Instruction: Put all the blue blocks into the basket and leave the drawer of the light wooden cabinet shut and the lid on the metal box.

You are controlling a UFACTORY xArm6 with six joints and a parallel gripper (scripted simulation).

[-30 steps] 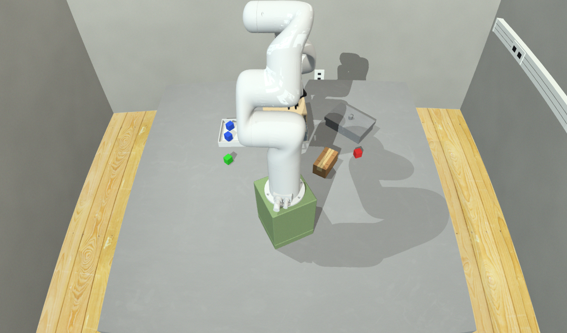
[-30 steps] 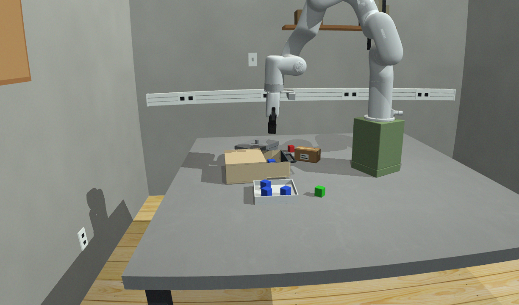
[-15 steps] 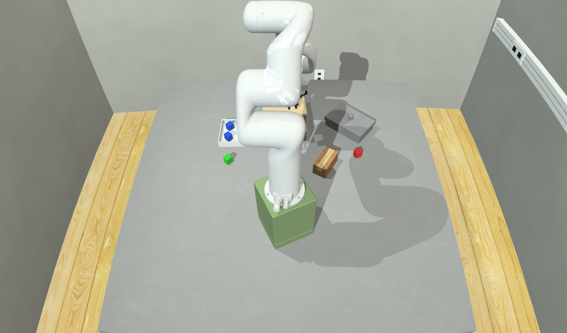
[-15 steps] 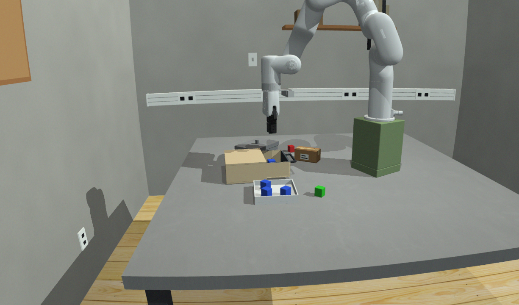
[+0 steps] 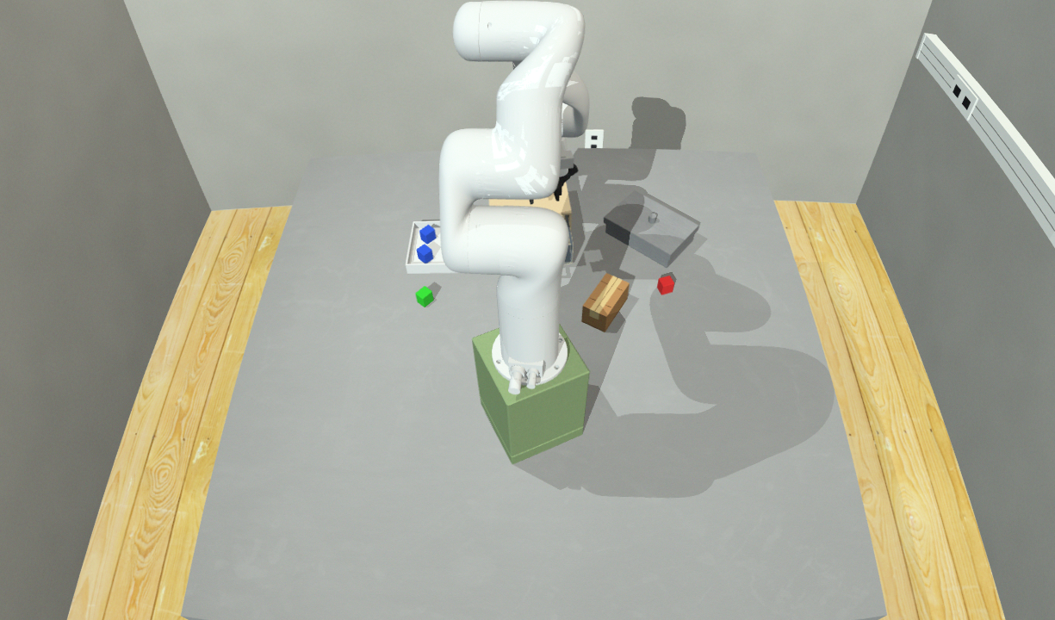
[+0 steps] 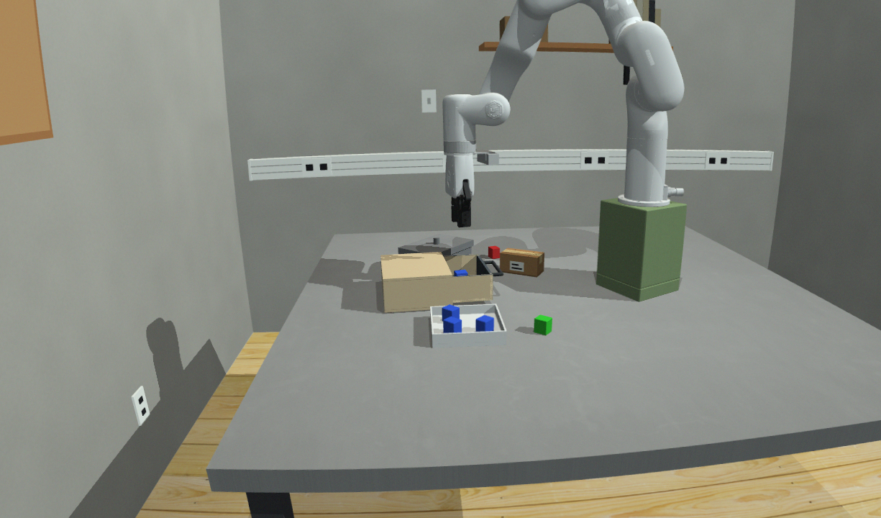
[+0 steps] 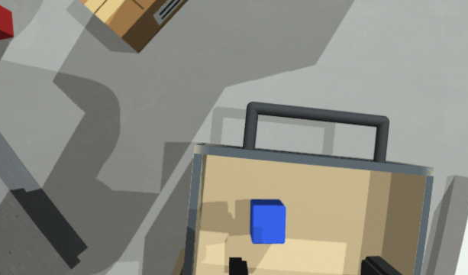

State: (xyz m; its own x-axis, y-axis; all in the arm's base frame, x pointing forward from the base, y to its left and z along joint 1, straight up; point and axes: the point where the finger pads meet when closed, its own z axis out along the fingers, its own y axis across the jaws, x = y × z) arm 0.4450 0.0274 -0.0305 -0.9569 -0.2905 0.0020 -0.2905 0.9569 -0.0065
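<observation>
My gripper (image 5: 544,199) (image 6: 462,224) (image 7: 306,267) is open and empty, above the pulled-out drawer (image 6: 472,289) (image 7: 314,156) of the light wooden cabinet (image 6: 414,265). A blue block (image 6: 460,273) (image 7: 269,223) lies in the drawer, below the fingers and a little toward the handle. The white basket (image 5: 423,269) (image 6: 469,340) holds three blue blocks (image 6: 450,313) (image 6: 452,326) (image 6: 484,324), all inside its walls; the arm hides part of it in the top view. The metal box (image 5: 637,245) has its knobbed lid (image 5: 675,225) on; its inside is hidden.
A green block (image 5: 424,295) (image 6: 543,324) lies near the basket. A cardboard box (image 5: 605,302) (image 6: 521,262) (image 7: 130,27) and a red block (image 5: 666,285) (image 6: 493,252) (image 7: 0,22) lie between the metal box and the green robot base (image 5: 546,420) (image 6: 639,251). The drawer handle (image 7: 317,114) points toward the base.
</observation>
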